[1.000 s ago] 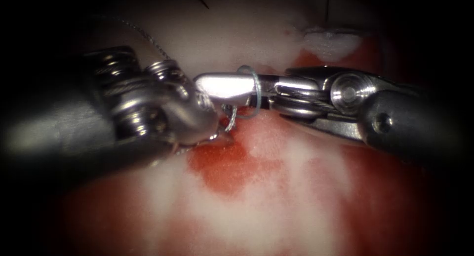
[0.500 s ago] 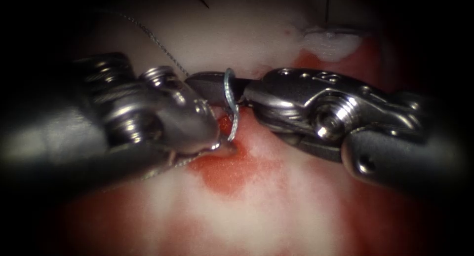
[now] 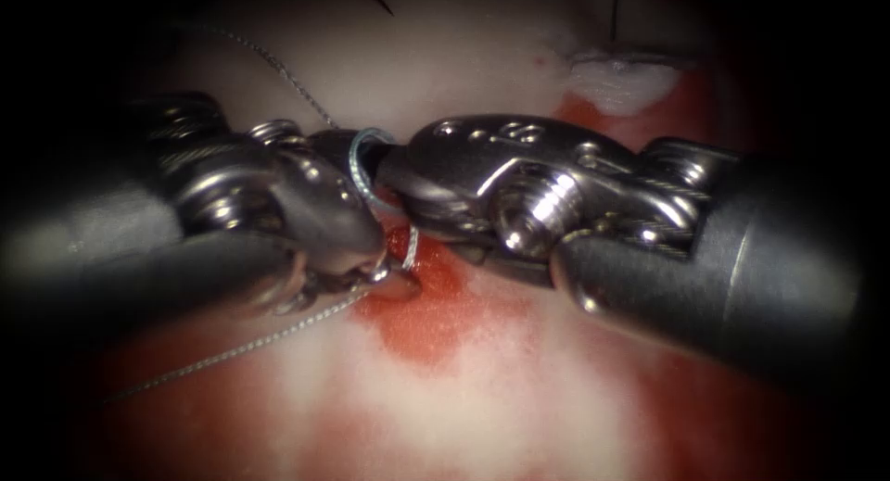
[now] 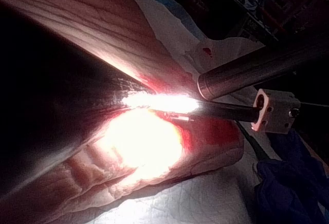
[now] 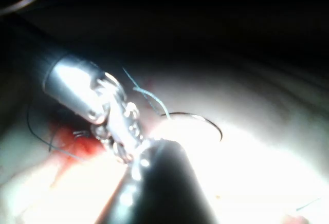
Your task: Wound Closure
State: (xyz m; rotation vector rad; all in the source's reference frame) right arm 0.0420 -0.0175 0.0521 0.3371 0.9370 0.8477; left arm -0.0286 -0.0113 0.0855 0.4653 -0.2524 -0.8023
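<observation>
Both tools meet nose to nose over the red fluid (image 3: 431, 319) pooled on the tissue (image 3: 482, 416). The left tool (image 3: 385, 275) has its jaws closed low on the thread (image 3: 241, 349), right at the edge of the red patch, and the strand trails away from there toward the left across the tissue, with another run of it climbing up and away behind that tool. The right tool (image 3: 357, 161) reaches across from the right with a loop of thread wrapped around its nose; over the last second it has pushed in leftward and rolled, and the loop has slid along with it. Whether its jaws are parted or pressed together I cannot tell, since the left tool's head covers the tip. I take this for the looping stage of a knot, the wrap sitting on the right tool while the left holds the strand taut. In the right wrist view a dark curved needle (image 5: 198, 118) lies free on the tissue, held by neither tool and not driven in. The wrap looks loose, so any next move would call for keeping it from slipping off the nose.
</observation>
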